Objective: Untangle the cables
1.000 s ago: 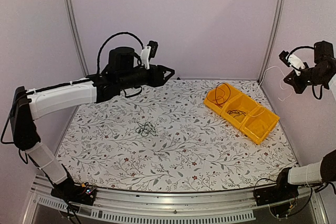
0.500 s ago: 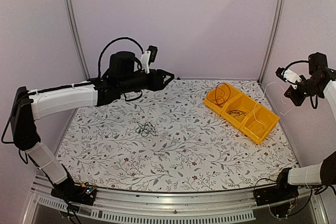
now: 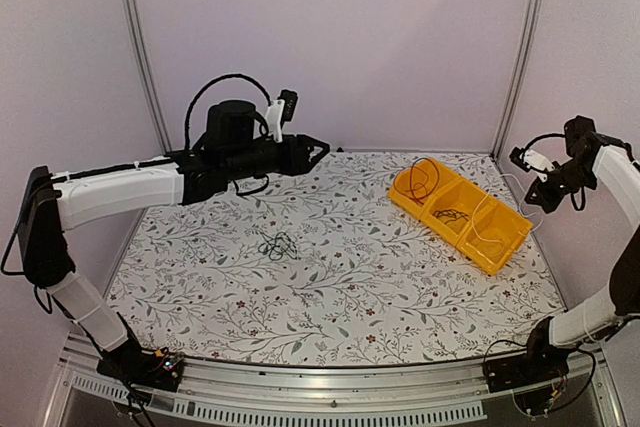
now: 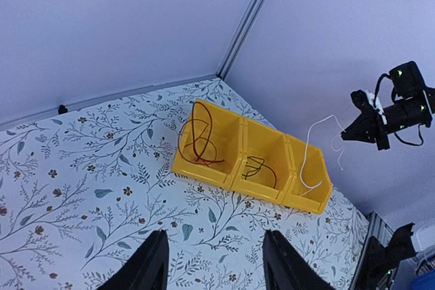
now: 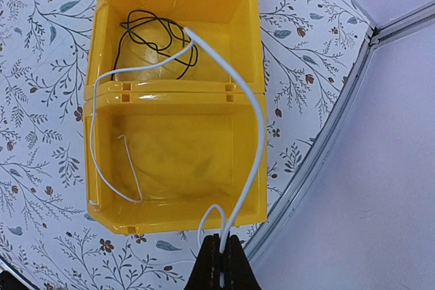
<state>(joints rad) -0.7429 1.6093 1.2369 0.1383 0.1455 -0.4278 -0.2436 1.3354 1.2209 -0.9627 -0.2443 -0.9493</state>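
Note:
My right gripper (image 5: 221,263) is shut on a white cable (image 5: 258,134) and hangs above the right end of a yellow three-part bin (image 3: 500,262). The cable loops down from it, and its free end lies in the bin's right compartment (image 5: 177,147). A black cable (image 5: 153,39) is coiled in the middle compartment. A dark red-brown cable (image 4: 200,137) sits in the left one. A small dark clump of cables (image 3: 278,244) lies on the floral mat left of centre. My left gripper (image 3: 322,145) is open and empty, held high over the back of the mat, facing the bin.
The bin (image 4: 224,178) stands diagonally at the back right of the mat, close to the right wall and its corner post (image 3: 520,47). The left arm (image 3: 120,187) reaches across the back left, above the table.
My right gripper has come down and leftward toward the bin, bringing the white cable's end into the right compartment. The left arm has hardly moved.

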